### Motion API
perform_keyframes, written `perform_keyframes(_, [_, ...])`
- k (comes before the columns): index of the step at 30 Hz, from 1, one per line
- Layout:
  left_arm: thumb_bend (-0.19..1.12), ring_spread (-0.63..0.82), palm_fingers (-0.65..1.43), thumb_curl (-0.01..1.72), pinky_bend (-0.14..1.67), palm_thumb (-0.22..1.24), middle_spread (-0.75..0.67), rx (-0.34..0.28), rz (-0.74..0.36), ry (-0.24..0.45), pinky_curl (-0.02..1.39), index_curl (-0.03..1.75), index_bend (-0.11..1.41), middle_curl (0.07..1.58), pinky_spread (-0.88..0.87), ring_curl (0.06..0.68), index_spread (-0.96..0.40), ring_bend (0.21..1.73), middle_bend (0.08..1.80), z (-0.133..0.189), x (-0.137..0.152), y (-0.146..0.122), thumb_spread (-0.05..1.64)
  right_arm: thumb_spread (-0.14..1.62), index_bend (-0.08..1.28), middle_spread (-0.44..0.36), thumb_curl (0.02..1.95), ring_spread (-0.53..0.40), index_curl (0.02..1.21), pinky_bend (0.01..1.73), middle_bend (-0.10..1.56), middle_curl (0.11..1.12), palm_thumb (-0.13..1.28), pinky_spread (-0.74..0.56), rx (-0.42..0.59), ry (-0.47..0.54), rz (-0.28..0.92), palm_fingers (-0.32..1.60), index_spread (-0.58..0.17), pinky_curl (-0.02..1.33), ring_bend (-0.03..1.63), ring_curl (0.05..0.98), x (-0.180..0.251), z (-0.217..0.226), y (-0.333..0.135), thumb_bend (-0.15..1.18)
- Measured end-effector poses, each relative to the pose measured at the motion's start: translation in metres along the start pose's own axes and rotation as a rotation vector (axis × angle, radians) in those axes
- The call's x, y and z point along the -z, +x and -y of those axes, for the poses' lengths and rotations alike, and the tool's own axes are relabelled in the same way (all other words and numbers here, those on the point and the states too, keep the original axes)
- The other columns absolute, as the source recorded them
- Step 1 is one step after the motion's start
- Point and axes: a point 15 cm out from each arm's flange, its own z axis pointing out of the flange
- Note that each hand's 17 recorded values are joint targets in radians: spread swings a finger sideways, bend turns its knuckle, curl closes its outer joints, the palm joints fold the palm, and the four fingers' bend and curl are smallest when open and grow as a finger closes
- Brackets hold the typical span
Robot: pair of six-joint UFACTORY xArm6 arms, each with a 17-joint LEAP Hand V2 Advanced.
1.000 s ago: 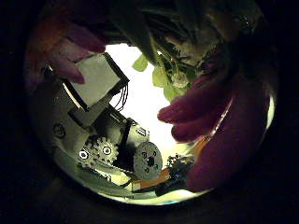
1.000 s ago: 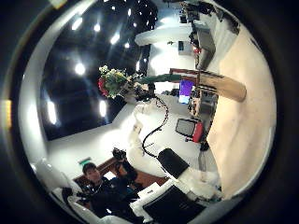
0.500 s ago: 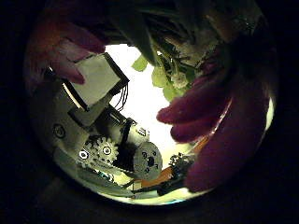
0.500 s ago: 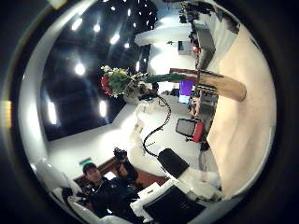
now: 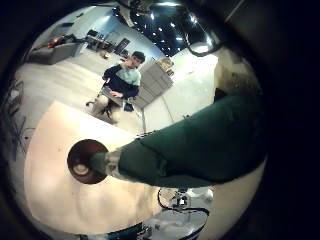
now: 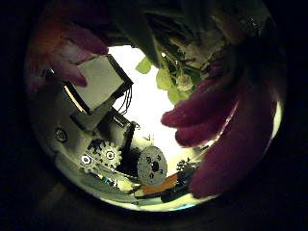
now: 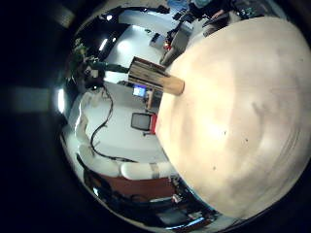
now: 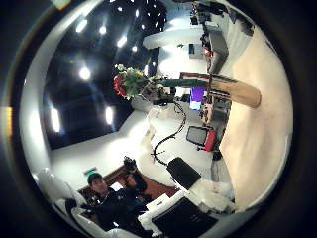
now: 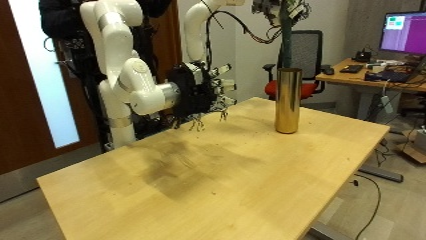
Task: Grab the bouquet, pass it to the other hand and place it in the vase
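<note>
In the outside view a tall gold vase (image 9: 286, 100) stands on the wooden table (image 9: 226, 180) near its far edge. The left little finger side palm view shows the green stems (image 5: 195, 148) ending at the vase opening (image 5: 85, 162). The left thumb side palm view shows pink petals (image 6: 226, 120) close up. My right hand (image 9: 200, 95) hovers over the table, away from the vase, open and holding nothing. The right thumb side palm view shows the bouquet (image 8: 131, 79) and the vase (image 8: 233, 91).
Behind the table stand an office chair (image 9: 309, 50) and a desk with a monitor (image 9: 404, 30). The vase stands close to the table's far edge. The right little finger side palm view shows the vase (image 7: 155, 75) on the tabletop (image 7: 243, 107).
In the right thumb side palm view the bouquet, in my left hand, has shifted a little towards the spot above the vase. The right hand has not moved.
</note>
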Motion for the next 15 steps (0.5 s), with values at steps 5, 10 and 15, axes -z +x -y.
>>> perform_keyframes(5, [-0.05,-0.43,0.95,0.86,1.14,0.94,-0.61,0.027,0.024,-0.01,0.8,1.6,0.16,1.17,-0.61,0.594,-0.47,1.39,0.93,-0.004,-0.003,-0.02,0.37,1.0,0.14,0.127,0.34,0.206,0.24,0.6,0.18,0.27,0.59,0.42,0.001,0.0,0.0,-0.04,-0.395,0.3,0.46,0.252,0.0,0.0,0.0,-0.03])
perform_keyframes(10, [-0.06,-0.44,0.84,0.8,1.13,0.83,-0.61,0.031,0.036,-0.023,0.75,1.6,0.15,1.19,-0.64,0.579,-0.45,1.36,0.92,-0.005,-0.007,-0.034,0.45,1.0,0.14,0.125,0.34,0.204,0.23,0.61,0.17,0.27,0.59,0.42,0.001,0.002,0.001,-0.04,-0.399,0.3,0.45,0.253,0.001,0.0,0.0,-0.03])
perform_keyframes(15, [-0.07,-0.36,0.14,0.65,0.75,0.62,-0.54,0.046,0.019,-0.022,0.66,1.48,0.22,1.12,-0.49,0.514,-0.39,1.06,0.86,-0.007,-0.008,-0.048,0.74,1.0,0.14,0.125,0.34,0.204,0.22,0.6,0.17,0.26,0.59,0.42,0.001,0.002,0.001,-0.04,-0.4,0.3,0.45,0.254,0.001,0.0,0.0,-0.03])
